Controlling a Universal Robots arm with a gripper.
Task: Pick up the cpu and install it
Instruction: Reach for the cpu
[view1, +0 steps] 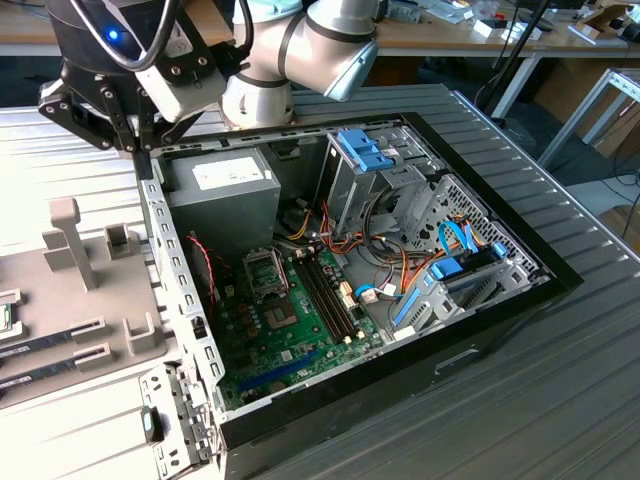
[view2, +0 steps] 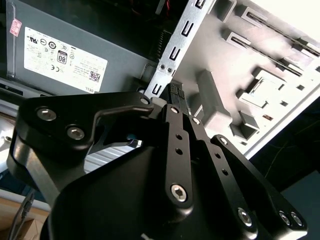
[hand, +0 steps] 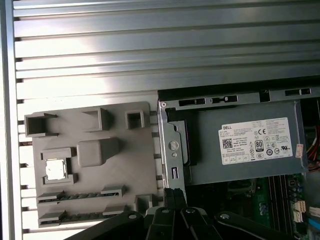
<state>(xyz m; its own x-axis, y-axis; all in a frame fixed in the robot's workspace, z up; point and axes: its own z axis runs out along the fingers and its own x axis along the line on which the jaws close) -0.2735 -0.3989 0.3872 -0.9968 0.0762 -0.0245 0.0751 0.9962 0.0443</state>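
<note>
Your open computer case (view1: 480, 335) lies on the ribbed metal table (hand: 150, 50). Inside it you have the grey power supply (view1: 225, 195) in the corner nearest the arm and the green motherboard (view1: 290, 340) on the floor of the case. On the board sit a square metal socket frame (view1: 266, 275) and, just beside it, the long, empty memory slots. A drive cage with blue clips (view1: 365, 150) and a tangle of coloured cables fill the far end.

Beside the case sits the grey tray (hand: 125, 150). The cpu (hand: 55, 169) lies flat in a square recess there, silver top up, on the side of the tray away from the case. The tray's long slots hold dark strips that I can't make out for you.

The power supply carries a white label (hand: 256, 141) with rows of small print and marks, and a little pink sticker (hand: 299, 151) at one corner (too small to read).

Your gripper (hand: 174, 194) hangs over the case's slotted metal edge, between tray and power supply, its fingers drawn together with nothing between them, well apart from the cpu.
</note>
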